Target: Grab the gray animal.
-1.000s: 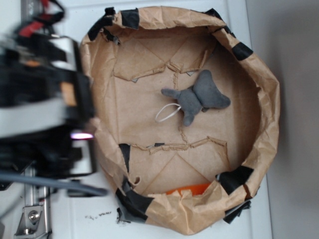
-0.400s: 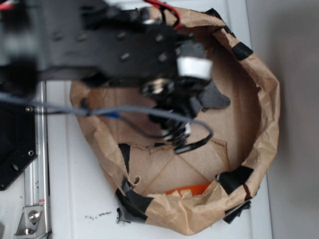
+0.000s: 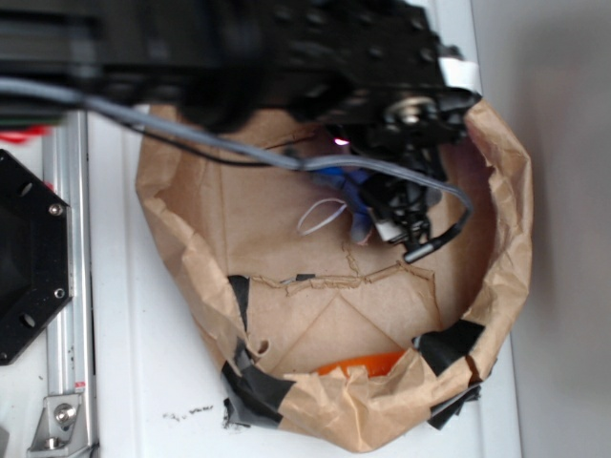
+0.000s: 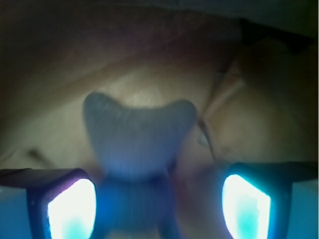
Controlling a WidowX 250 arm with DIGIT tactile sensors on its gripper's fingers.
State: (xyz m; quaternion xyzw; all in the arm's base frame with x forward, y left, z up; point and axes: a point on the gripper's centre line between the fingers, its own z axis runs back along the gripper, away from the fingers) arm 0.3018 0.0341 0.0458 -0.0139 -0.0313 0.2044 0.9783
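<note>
The tool [image 4: 158,199] is spread wide, its two glowing fingers [image 4: 70,209] set either side of the gray animal [image 4: 139,144], gripping nothing. The animal lies on the floor of the brown paper basket [image 3: 506,229] on the white desk [image 3: 143,372], its white string loop [image 3: 320,216] beside it. No writing is readable.

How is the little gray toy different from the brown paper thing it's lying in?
The gray animal is small, soft-looking and gray; the paper bin is large, crinkled and tan, patched with black tape. The toy lies flat on the floor; the bin's walls stand up around it. The gripper straddles the toy, fingers either side, not the bin. Both are soft, floppy materials.
</note>
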